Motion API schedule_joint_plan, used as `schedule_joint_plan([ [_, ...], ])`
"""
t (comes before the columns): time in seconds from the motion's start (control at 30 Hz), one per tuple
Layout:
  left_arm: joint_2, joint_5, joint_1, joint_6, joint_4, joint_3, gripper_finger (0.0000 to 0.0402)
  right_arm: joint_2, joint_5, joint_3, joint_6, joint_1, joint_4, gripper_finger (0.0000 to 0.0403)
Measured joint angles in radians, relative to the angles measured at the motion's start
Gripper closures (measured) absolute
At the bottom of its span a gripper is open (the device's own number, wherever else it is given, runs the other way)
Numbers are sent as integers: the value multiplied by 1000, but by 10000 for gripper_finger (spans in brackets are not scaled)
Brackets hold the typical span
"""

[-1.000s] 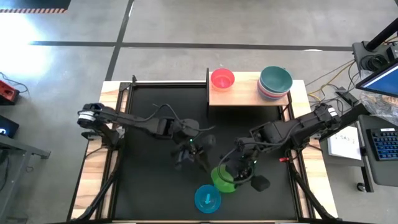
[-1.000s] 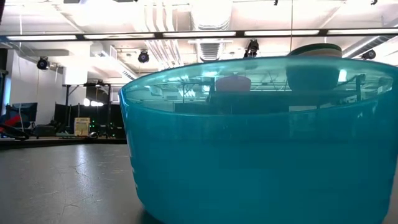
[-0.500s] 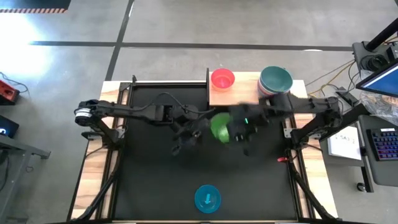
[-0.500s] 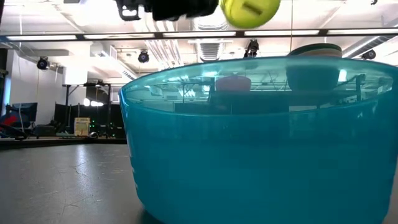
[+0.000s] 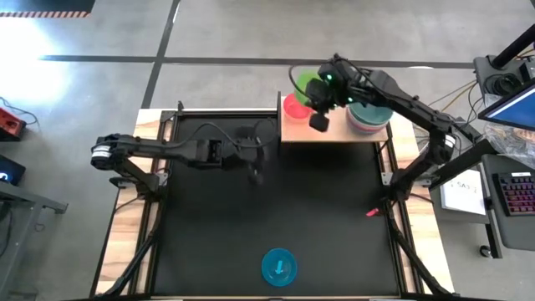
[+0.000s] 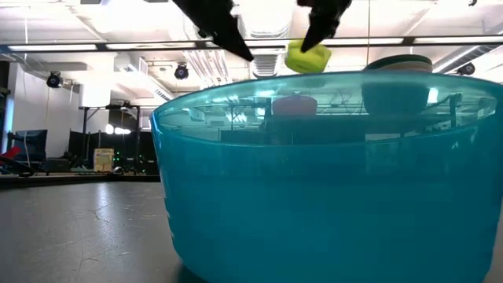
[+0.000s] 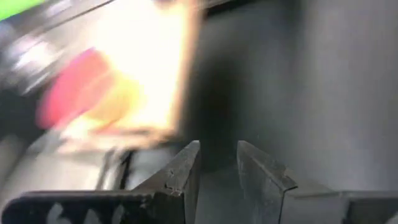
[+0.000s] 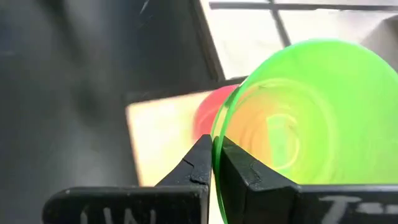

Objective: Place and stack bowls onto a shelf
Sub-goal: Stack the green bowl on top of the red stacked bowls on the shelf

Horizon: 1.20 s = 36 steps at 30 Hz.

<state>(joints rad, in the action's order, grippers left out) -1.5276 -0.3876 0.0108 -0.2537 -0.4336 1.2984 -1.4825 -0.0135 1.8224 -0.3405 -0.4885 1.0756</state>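
Note:
The green bowl (image 5: 308, 84) is carried tilted in my right gripper (image 5: 314, 94), just above the red bowl (image 5: 293, 108) that stands on the left end of the wooden shelf (image 5: 330, 130). A stack of bowls with a teal bowl on top (image 5: 370, 111) stands on the shelf's right end. The cyan bowl (image 5: 278, 266) rests upright on the table near its near edge and fills the low view (image 6: 314, 181). My left gripper (image 5: 255, 173) hovers over the table's middle, narrowly open and empty (image 7: 217, 152). My right gripper pinches the green bowl's rim (image 8: 215, 144) between its two fingers (image 8: 198, 163), one on each side of the thin wall. The bowl is lifted clear and tilted on its side, above the red bowl (image 8: 208, 112) and the shelf (image 8: 165, 140).
The black tabletop (image 5: 209, 234) lies between the shelf and the cyan bowl. Wooden side rails (image 5: 134, 242) frame the table. A keyboard and gear (image 5: 514, 188) sit beyond the right edge. Bare wood shows in the shelf's middle between the red bowl and the stack.
My right gripper has carried the green bowl up from the table's near right part, across the middle, toward the far edge, and now holds it over the red bowl on the shelf. My left gripper has moved a little toward the far edge. The cyan bowl stayed put.

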Motion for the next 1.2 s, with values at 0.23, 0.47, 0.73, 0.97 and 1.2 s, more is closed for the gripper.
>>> schedule_joint_plan([
  [0.23,1,-368,35,333,-85,0,312,-97,-62,-1,13,-74,-95,394],
  [0.47,-1,-457,89,438,-177,0,312,-197,-65,2,-11,-71,-113,394],
  [0.73,-3,-477,99,447,-255,0,312,-212,-65,3,6,-71,-108,394],
  [0.97,-3,-519,99,338,-257,0,312,-187,-65,4,26,-71,-97,394],
  [1.2,-3,-516,99,369,-256,0,313,-204,-66,4,29,-71,-41,394],
])
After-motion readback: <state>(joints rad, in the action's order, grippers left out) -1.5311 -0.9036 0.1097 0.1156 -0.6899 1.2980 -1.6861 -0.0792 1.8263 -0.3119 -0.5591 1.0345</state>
